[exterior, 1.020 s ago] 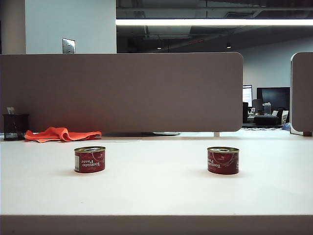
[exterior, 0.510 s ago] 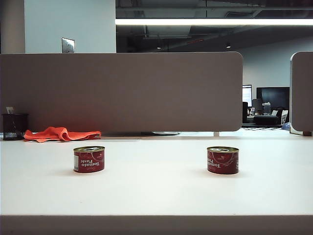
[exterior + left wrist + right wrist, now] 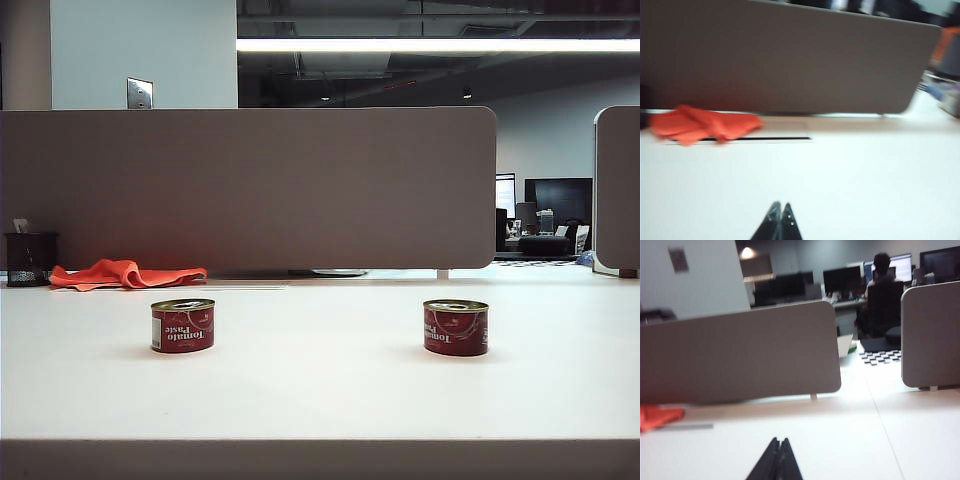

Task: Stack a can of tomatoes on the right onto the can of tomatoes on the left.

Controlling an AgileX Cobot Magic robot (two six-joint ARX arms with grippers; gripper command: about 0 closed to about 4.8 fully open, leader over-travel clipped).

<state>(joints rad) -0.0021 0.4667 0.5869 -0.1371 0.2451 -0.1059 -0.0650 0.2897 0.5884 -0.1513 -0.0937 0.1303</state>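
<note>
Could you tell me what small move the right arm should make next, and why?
Probably open the right gripper and bring it toward the right can. Its fingertips are shut together with nothing held, and neither can shows in its wrist view. The left can stands apart on the table; the left gripper is shut too, holding nothing.

I see two red cans with gold lids, a white table, orange cloth, grey divider; my grippers are black.
</note>
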